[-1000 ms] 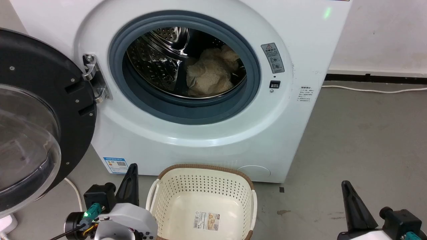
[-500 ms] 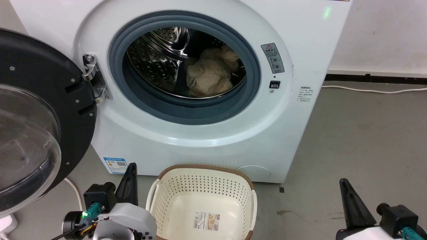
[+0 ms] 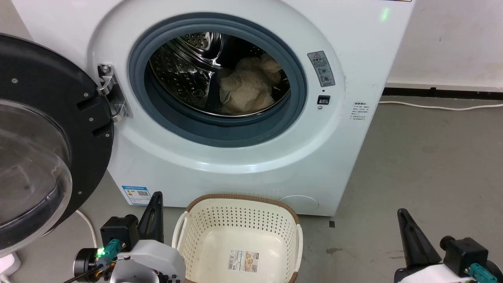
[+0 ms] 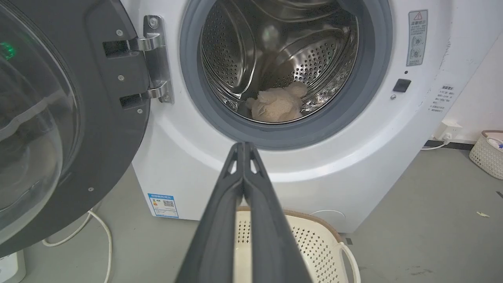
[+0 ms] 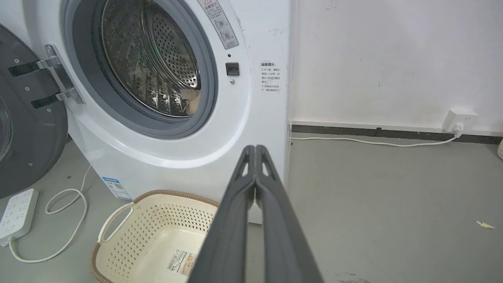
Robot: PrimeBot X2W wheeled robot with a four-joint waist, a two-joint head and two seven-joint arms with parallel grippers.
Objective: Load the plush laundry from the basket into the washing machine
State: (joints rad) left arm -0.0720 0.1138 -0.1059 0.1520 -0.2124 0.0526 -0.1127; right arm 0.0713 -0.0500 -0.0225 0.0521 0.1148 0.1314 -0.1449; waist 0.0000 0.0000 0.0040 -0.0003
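Note:
The fluffy tan plush laundry [image 3: 246,90] [image 4: 277,106] lies inside the steel drum of the white washing machine [image 3: 243,157] [image 4: 353,169] [image 5: 259,110]; a sliver of the plush laundry [image 5: 193,103] peeks past the door seal in the right wrist view. The cream basket [image 3: 239,212] [image 4: 314,243] [image 5: 157,224] stands on the floor before the machine with just a label on its bottom. My left gripper [image 3: 157,195] [image 4: 243,145] is shut and holds nothing, left of the basket. My right gripper [image 3: 401,212] [image 5: 255,148] is shut too, far right of it.
The black-framed glass door [image 3: 47,141] [image 4: 59,118] hangs wide open at the left. A white power strip [image 5: 17,212] and cable [image 5: 67,220] lie on the grey floor left of the basket. Another cable [image 3: 440,106] runs along the wall; a small white basket [image 4: 489,151] sits far right.
The right gripper has drifted slightly left and up in the head view. The plush in the drum has not moved. The left gripper has barely moved.

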